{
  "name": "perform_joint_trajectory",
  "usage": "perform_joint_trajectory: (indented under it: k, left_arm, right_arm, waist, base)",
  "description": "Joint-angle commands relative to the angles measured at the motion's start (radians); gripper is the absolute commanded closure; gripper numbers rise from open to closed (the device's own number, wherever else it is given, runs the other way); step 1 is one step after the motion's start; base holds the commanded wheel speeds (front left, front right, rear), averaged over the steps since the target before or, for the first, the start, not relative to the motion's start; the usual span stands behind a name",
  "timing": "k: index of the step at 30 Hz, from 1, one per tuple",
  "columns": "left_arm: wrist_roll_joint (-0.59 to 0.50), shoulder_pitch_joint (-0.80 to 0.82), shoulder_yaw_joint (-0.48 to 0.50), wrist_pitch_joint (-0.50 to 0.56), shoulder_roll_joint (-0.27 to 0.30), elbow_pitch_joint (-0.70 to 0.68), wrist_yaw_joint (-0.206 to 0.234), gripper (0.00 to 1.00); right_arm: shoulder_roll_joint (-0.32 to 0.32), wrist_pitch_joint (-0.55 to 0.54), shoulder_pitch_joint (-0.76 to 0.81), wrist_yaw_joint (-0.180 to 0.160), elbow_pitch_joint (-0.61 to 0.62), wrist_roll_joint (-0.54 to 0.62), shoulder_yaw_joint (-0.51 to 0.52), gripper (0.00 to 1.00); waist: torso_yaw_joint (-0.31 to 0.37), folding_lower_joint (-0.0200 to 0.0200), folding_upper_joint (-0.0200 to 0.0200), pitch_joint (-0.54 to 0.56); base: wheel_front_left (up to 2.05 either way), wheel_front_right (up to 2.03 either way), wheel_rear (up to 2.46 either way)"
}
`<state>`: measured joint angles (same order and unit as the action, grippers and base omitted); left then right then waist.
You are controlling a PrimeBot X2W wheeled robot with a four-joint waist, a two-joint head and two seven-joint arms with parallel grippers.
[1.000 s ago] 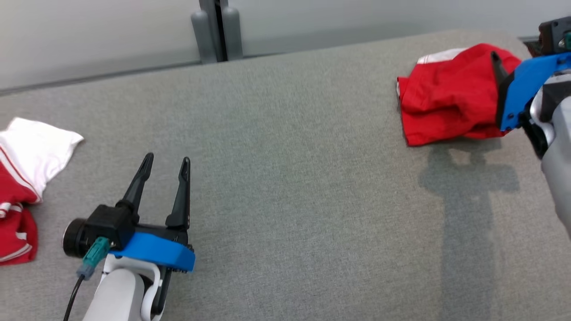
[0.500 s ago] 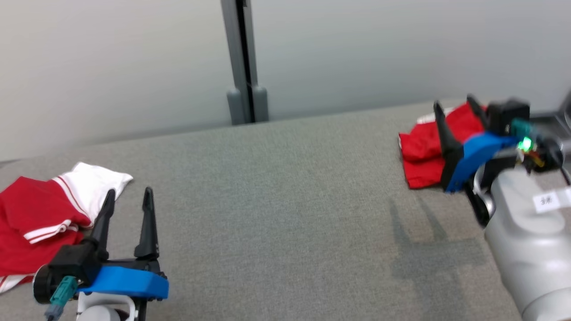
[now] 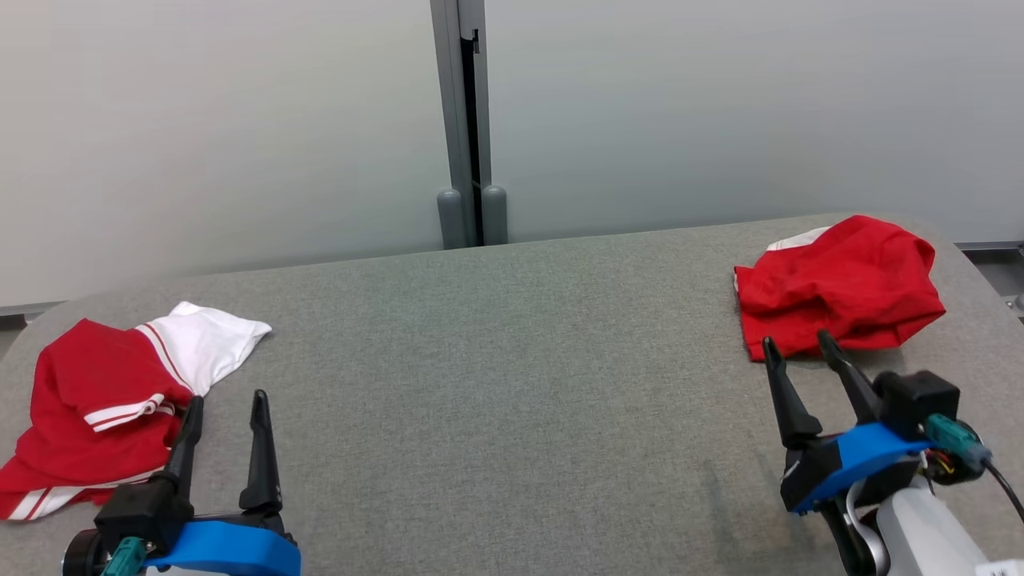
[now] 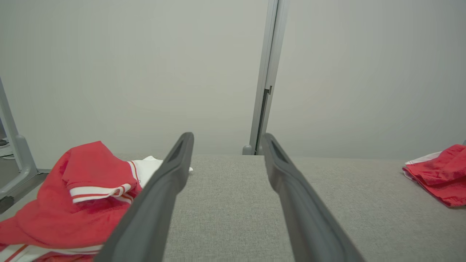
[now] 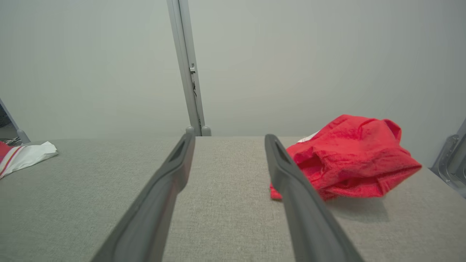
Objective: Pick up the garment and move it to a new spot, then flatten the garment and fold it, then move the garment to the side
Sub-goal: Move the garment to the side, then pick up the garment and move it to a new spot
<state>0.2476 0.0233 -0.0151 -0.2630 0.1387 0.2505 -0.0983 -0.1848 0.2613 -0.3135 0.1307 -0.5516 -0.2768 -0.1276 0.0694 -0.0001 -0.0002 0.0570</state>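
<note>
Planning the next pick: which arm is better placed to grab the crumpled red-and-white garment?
Left, probably. The left gripper stands open right beside the red-and-white garment, fingertips near its edge. The right gripper is open too, but sits across the grey fabric surface, by the red garment.

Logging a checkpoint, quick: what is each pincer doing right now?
Left pincer: open, holding nothing, beside the red and white garment.
Right pincer: open, holding nothing, near the red garment.
</note>
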Motion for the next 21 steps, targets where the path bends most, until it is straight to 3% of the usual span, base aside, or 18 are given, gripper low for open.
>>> perform_joint_trajectory:
  k: [1, 9, 21]
  left_arm:
    - [-0.006, -0.005, 0.000, -0.002, -0.003, 0.004, -0.004, 0.00]
    - [-0.038, -0.005, 0.010, -0.002, -0.007, 0.026, -0.010, 0.00]
    - [-0.046, 0.007, 0.027, -0.002, -0.018, 0.037, -0.022, 0.00]
  right_arm:
    - [0.001, 0.005, 0.025, 0.000, 0.022, -0.003, 0.004, 0.00]
    - [0.028, 0.005, 0.122, 0.000, 0.140, -0.007, 0.026, 0.00]
    - [0.041, 0.005, 0.137, 0.000, 0.153, 0.020, 0.036, 0.00]
  waist:
    - [-0.002, 0.0001, 0.0002, -0.001]
    - [0.000, 0.0001, 0.0002, -0.009]
    - [0.008, 0.0001, 0.0002, -0.010]
  base:
    - [0.00, 0.00, 0.00]
    - [0.00, 0.00, 0.00]
    - [0.00, 0.00, 0.00]
